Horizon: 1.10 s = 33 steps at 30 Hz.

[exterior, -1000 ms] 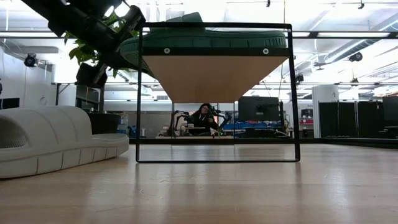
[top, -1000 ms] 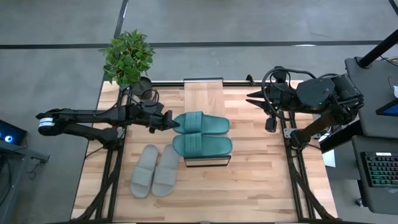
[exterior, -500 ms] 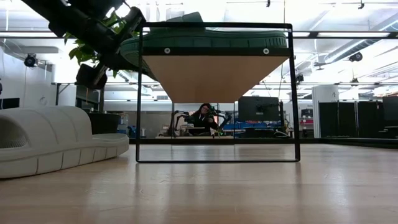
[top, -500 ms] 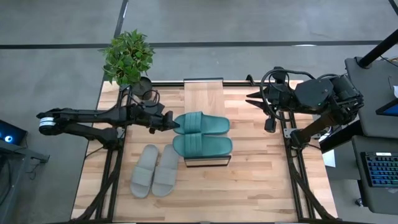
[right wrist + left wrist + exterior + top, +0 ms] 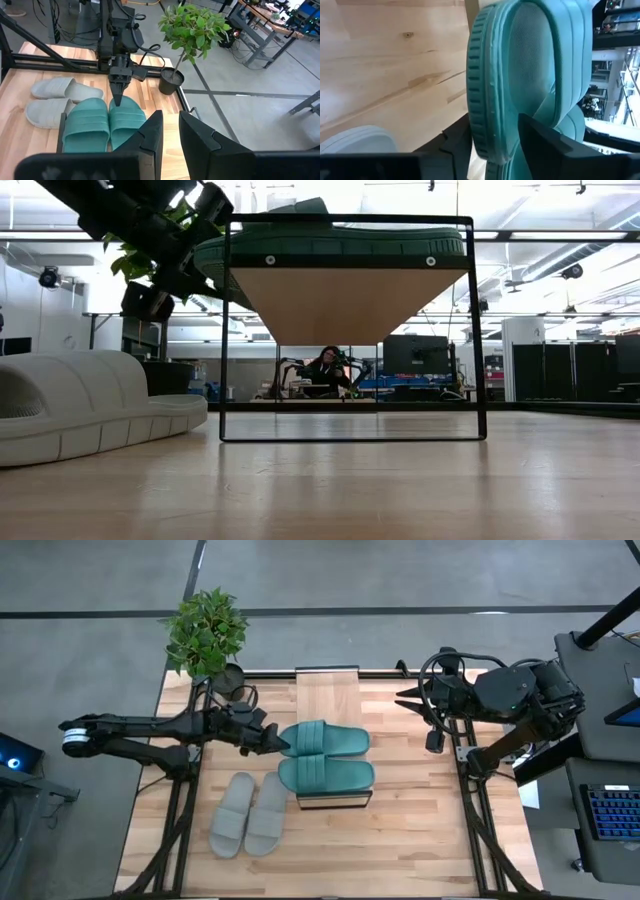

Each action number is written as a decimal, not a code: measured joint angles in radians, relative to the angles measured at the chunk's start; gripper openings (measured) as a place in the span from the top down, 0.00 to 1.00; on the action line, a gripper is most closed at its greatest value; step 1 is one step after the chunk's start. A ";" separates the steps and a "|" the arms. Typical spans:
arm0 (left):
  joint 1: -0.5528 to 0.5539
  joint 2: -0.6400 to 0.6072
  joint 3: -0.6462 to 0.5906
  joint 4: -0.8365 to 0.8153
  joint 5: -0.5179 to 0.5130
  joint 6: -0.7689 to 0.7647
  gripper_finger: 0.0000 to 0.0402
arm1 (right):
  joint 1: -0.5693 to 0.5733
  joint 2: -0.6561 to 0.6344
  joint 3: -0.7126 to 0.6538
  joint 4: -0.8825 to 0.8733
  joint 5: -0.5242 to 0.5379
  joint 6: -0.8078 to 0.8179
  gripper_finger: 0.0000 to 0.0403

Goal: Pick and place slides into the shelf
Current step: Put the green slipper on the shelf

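Two teal slides lie side by side on the shelf's plank top [image 5: 328, 692], the far one [image 5: 325, 738] and the near one [image 5: 326, 775]. Their left ends overhang the shelf. In the low view the teal sole [image 5: 340, 246] rests on the plank above the black frame [image 5: 226, 330]. The grey pair [image 5: 248, 813] lies sole-down on the table left of the shelf and shows in the low view [image 5: 90, 405]. My left gripper [image 5: 278, 741] reaches slanting down from the table's left and is opening on the far teal slide. My right gripper [image 5: 170, 135] waits open by the table's far right corner. My left gripper [image 5: 492, 131] is opening around the left end [image 5: 485, 145] of the far teal slide. One finger [image 5: 535, 135] lies on the footbed side and the other [image 5: 456, 147] on the sole side. The fingers come slanting down from the table's left, along the slide. The slide lies flat on the shelf top.
A potted plant [image 5: 205, 630] stands at the table's far left corner, close behind my left arm. Bare wood [image 5: 420, 830] lies right of the shelf and toward the near edge. A person [image 5: 325, 368] sits far behind the table.
My left gripper has stayed at the far teal slide's end and has begun to open. In the low view the shelf's frame and the slide on it have shifted slightly toward the table's right.
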 joint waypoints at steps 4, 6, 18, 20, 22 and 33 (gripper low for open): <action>0.000 0.000 0.002 -0.029 0.048 0.040 0.61 | 0.000 0.000 0.000 -0.002 0.000 0.000 0.87; 0.001 0.000 0.002 -0.038 0.069 0.046 0.60 | 0.000 0.000 0.000 -0.003 0.000 -0.002 0.87; 0.002 -0.060 0.006 -0.095 0.088 0.070 0.60 | 0.000 0.000 0.000 -0.002 0.000 -0.016 0.87; 0.002 -0.072 0.006 -0.096 0.091 0.070 0.60 | 0.000 0.000 0.000 -0.002 0.000 -0.016 0.87; 0.002 -0.085 0.006 -0.097 0.094 0.070 0.60 | 0.000 0.000 0.000 -0.002 0.000 -0.016 0.87; 0.002 -0.172 0.006 -0.097 0.130 0.069 0.60 | 0.000 0.000 0.000 -0.005 0.000 -0.016 0.87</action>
